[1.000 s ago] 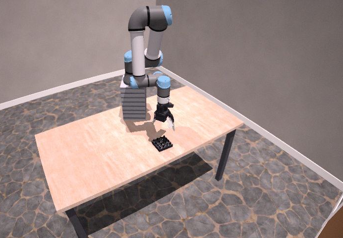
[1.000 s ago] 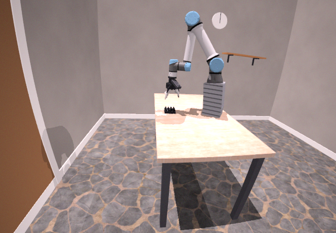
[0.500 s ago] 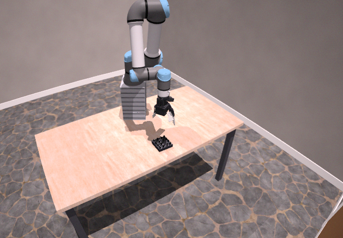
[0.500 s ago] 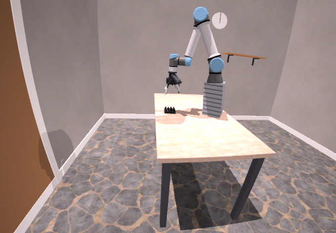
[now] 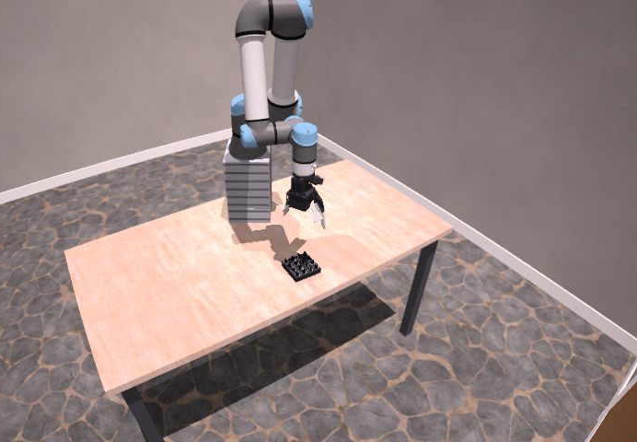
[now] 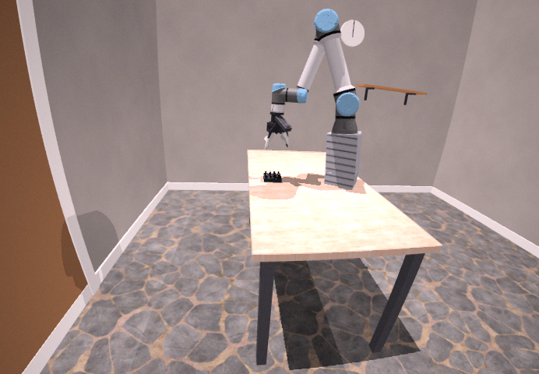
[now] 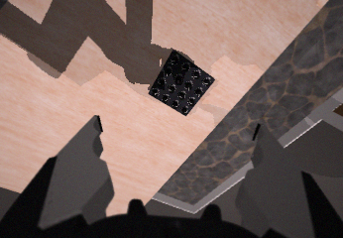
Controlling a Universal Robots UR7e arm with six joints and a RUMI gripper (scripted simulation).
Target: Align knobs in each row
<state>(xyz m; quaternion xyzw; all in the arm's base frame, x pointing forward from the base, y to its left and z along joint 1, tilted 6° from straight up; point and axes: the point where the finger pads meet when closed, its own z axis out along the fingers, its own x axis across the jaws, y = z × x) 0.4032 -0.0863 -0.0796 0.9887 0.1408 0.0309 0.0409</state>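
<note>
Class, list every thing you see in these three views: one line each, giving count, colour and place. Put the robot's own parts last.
Knob box: one, black, on the table near its long edge, in front of the arm; knob marks too small to read.
Table: one, light wood top with dark legs, mid-room.
Wall shelf: one, orange board on dark brackets, back wall.
Clock: one, white, round, back wall above the shelf.
Floor: grey stone pattern, under the table.
Skirting: white, along the walls.
Pedestal: one, grey ribbed block, on the table's far side.
Arm: one, white and grey with blue joint caps, on the pedestal.
Hand: one, black, open, holding nothing, above the table, apart from the box.
</note>
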